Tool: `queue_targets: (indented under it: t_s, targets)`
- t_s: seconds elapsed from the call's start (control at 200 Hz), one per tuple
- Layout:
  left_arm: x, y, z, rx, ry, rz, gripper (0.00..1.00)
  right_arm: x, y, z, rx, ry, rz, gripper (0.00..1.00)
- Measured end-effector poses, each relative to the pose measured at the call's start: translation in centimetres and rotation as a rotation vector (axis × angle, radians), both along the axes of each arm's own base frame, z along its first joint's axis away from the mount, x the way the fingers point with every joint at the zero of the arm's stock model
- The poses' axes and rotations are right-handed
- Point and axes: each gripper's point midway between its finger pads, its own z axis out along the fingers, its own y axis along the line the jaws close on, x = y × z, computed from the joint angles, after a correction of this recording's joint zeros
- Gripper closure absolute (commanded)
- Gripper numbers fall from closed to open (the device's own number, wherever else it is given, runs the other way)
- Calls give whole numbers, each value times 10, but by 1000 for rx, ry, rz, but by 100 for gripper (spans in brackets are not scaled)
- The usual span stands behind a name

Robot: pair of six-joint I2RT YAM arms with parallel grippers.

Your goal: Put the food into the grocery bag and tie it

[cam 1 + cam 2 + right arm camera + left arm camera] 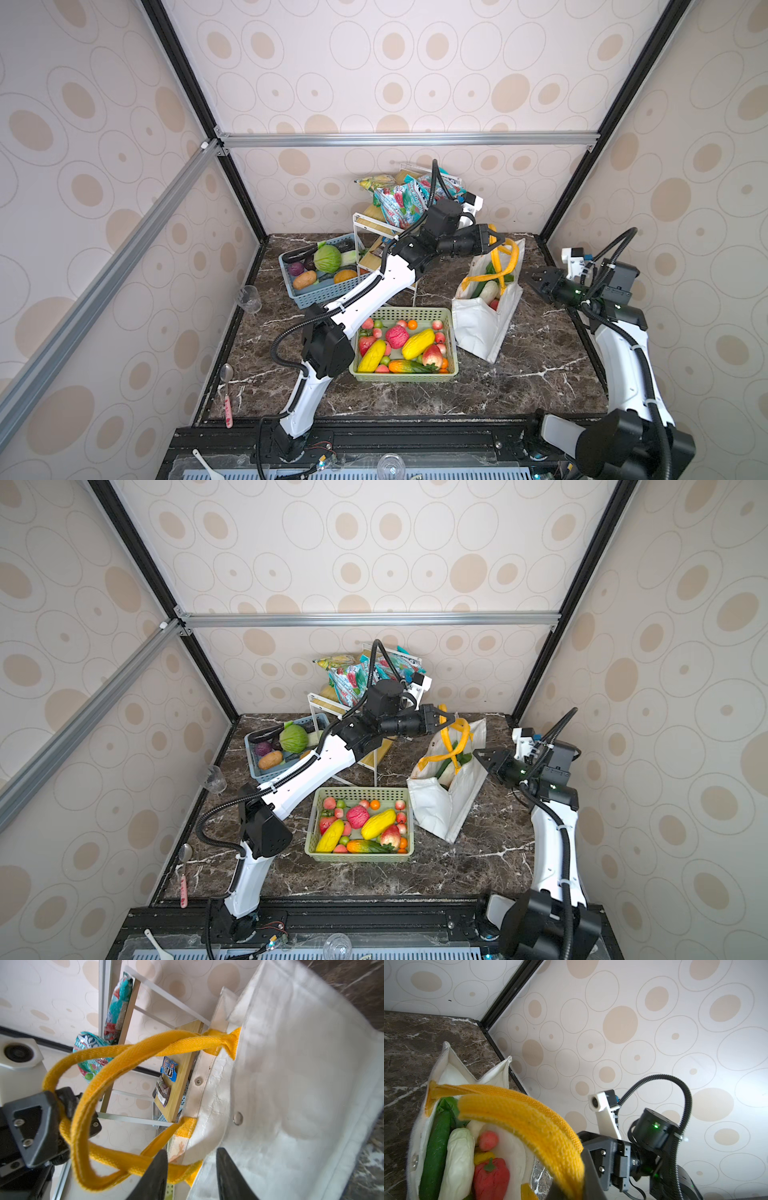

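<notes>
- So the left gripper (497,240) pinched the yellow straps (506,259) of the grocery bag (478,328).
- The right gripper (531,279) sat spread and empty just beside it.
- Bag stood near the table (540,374)'s back right corner, food (456,1157) inside.

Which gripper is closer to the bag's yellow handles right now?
Left. The left gripper is shut on the yellow handles, holding them up above the grocery bag. The right gripper is open beside the bag's outer wall, holding nothing.
</notes>
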Motion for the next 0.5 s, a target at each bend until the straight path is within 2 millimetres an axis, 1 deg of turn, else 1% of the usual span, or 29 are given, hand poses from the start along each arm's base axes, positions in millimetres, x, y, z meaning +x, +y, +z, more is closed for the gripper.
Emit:
queue_targets:
  t_s: [0.115, 0.18, 0.26, 0.37, 0.5]
  targets:
    - [0, -1, -1, 1, 1, -4, 100, 16, 19, -2, -5, -87, 137, 48]
    - [-1, -2, -2, 1, 4, -12, 100, 19, 34, -6, -18, -126, 222, 47]
    - [-1, -3, -4, 3, 7, -18, 100, 20, 47, -8, -39, -176, 316, 46]
    - [-1, -5, -1, -1, 2, -28, 100, 18, 52, -9, -69, -254, 398, 43]
    - [-2, -8, 1, -2, 4, -44, 100, 16, 60, -6, -123, -374, 468, 42]
